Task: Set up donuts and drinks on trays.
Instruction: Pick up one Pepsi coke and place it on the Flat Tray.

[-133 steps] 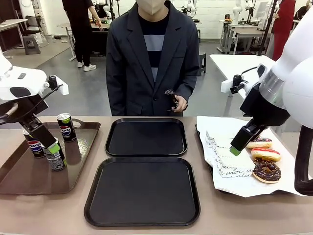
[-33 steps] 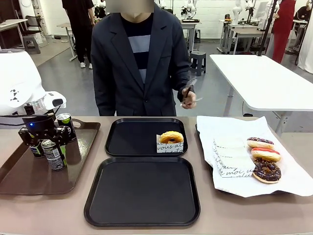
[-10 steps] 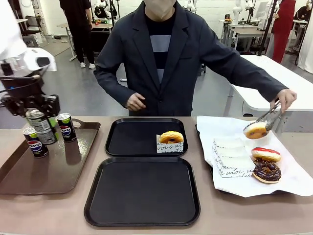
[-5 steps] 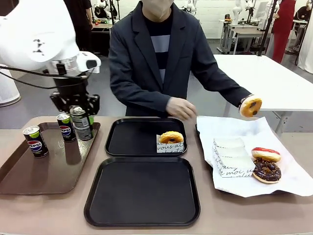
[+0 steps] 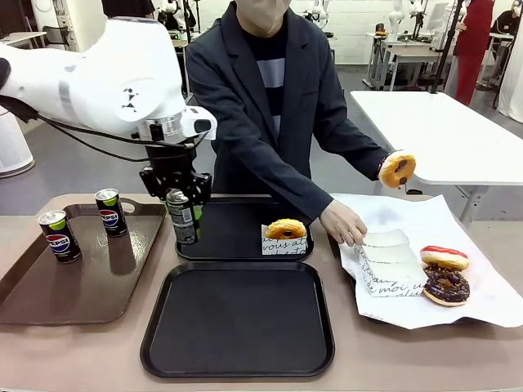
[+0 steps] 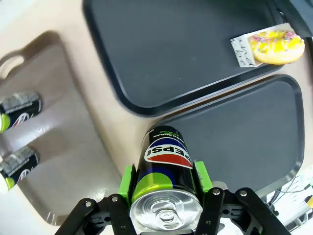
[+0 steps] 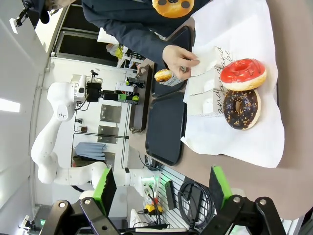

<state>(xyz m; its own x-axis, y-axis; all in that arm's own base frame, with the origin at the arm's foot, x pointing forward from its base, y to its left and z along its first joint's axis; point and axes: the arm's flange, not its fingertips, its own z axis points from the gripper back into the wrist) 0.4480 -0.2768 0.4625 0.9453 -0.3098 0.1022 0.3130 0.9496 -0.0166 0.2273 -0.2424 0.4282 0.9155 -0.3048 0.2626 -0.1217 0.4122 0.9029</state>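
Front view: fixed, robot's side, facing the person (image 5: 261, 98) across the tabletop (image 5: 82, 351). Left wrist: close overhead, looking down. Right wrist: higher, rolled sideways; all share the black trays (image 5: 237, 318).

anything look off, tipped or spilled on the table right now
Nothing stands out. The left claw holds a can upright near the far tray's left edge, two cans stand upright on the brown tray, and the sleeved donut lies flat in the far tray. No spill or damage shows.
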